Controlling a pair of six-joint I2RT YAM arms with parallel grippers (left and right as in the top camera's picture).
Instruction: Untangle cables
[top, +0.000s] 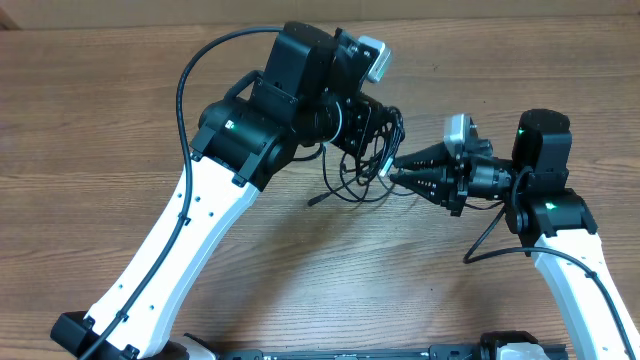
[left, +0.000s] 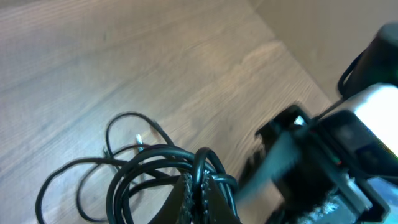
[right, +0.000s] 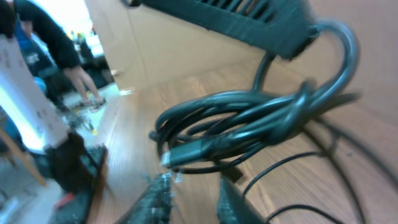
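Note:
The cables (top: 347, 186) are thin black cords, bunched in loops and hanging above the wooden table. My left gripper (top: 382, 133) holds the bunch up; in the left wrist view its fingers (left: 186, 194) are shut on one strand of the cables (left: 134, 163). My right gripper (top: 394, 169) points left at the bunch. In the right wrist view it (right: 196, 186) is open, with nothing between its fingers. A plug connector (right: 189, 151) of the looped cables (right: 261, 118) hangs just above the gap.
The wooden table (top: 120, 90) is bare under the cords. Loose loops hang in the air beside the bunch. A thick black arm cable (top: 190, 80) arcs over the left arm. The right arm shows blurred at the right of the left wrist view (left: 336, 149).

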